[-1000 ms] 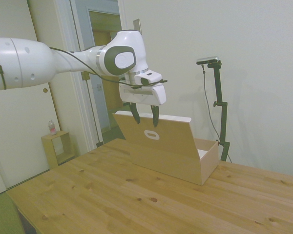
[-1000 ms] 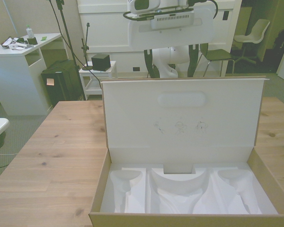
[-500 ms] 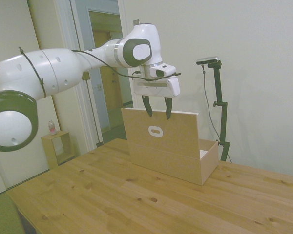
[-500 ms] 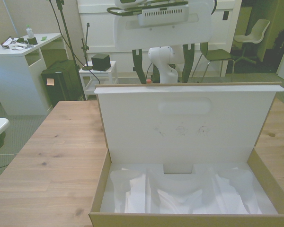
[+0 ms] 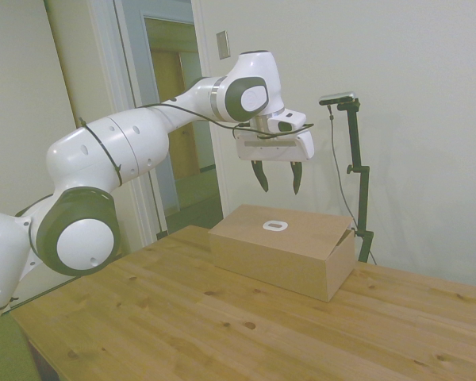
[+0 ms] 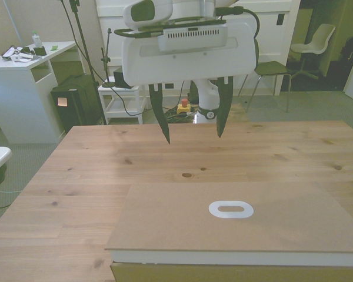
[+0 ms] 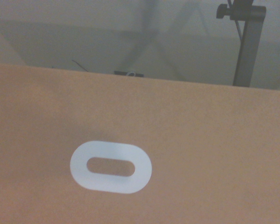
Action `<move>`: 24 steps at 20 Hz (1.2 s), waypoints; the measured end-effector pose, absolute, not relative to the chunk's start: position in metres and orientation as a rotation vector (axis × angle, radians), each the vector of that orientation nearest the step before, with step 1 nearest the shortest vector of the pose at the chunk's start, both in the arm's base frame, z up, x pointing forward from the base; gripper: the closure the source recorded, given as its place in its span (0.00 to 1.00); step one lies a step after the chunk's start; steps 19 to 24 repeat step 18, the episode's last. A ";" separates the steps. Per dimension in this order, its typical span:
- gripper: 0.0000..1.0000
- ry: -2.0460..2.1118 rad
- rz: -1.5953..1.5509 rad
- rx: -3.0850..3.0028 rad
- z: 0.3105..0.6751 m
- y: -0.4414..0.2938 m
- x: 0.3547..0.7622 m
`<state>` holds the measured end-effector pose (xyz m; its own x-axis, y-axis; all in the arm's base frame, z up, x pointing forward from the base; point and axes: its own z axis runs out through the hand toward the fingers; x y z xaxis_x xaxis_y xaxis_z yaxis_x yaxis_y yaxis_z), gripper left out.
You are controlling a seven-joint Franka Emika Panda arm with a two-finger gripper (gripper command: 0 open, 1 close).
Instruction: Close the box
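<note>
The long tan cardboard box [image 5: 284,251] lies on the wooden table with its flap lid [image 6: 235,220] down flat over it. A white oval ring logo [image 6: 230,210] shows on the lid's top, and the wrist view shows the logo from close by. My gripper [image 5: 276,189] hangs open in the air above the box, apart from the lid, with nothing between its fingers. In the front view the gripper [image 6: 193,138] hovers above the lid.
The wooden table [image 5: 182,325] spreads wide around the box. A doorway [image 5: 174,119] lies behind the arm in the side view. Beyond the table in the front view stand a white desk [image 6: 23,64], a small white cart [image 6: 120,94] and chairs [image 6: 270,67].
The lid, which stood upright with its white inner face showing, has swung down flat onto the box. My gripper moved across over the box and stayed at the same height.
</note>
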<state>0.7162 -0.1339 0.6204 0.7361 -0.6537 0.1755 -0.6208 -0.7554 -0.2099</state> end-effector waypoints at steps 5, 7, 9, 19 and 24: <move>0.00 1.038 -0.294 -2.796 0.627 -0.132 0.706; 0.00 1.059 -0.270 -2.787 0.633 -0.134 0.699; 0.00 1.071 -0.255 -2.781 0.637 -0.134 0.695; 0.00 1.117 -0.179 -2.788 0.561 -0.134 0.698; 0.00 1.117 -0.179 -2.788 0.561 -0.134 0.698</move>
